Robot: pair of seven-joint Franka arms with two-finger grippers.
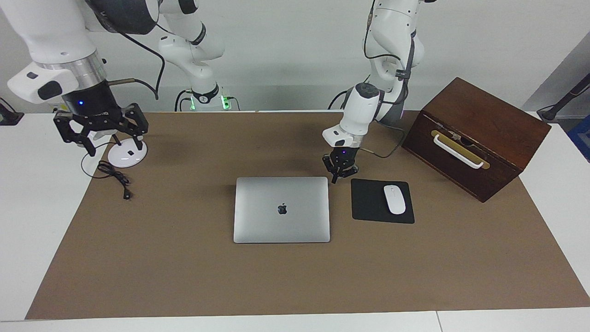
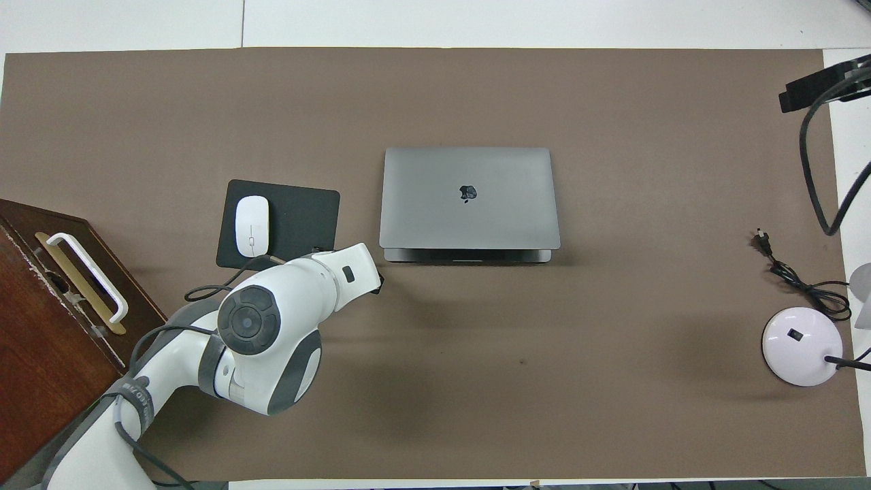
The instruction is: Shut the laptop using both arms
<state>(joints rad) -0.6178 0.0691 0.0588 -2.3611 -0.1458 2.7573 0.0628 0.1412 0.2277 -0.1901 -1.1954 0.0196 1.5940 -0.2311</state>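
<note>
Fingers spread on the right gripper [image 1: 100, 127] high up, well to the side of the lamp base [image 1: 127, 154], nearly together on the left gripper [image 1: 340, 171] at the laptop's [image 1: 281, 210] one-o'clock corner, probably because its lid lies almost flat.

plain white wall [image 1: 286, 50], white table [image 1: 27, 221], brown mat [image 1: 184, 276]

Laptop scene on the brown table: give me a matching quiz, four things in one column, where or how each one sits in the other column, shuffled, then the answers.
Things:
1. laptop
2. white mouse
3. wooden box
4. left gripper

Places or states:
A. on the black mouse pad
B. at the left arm's end of the table, white handle showing
C. lid down, logo up
D. low, by the laptop's corner nearest the robots

Pairs: 1-C, 2-A, 3-B, 4-D
</note>
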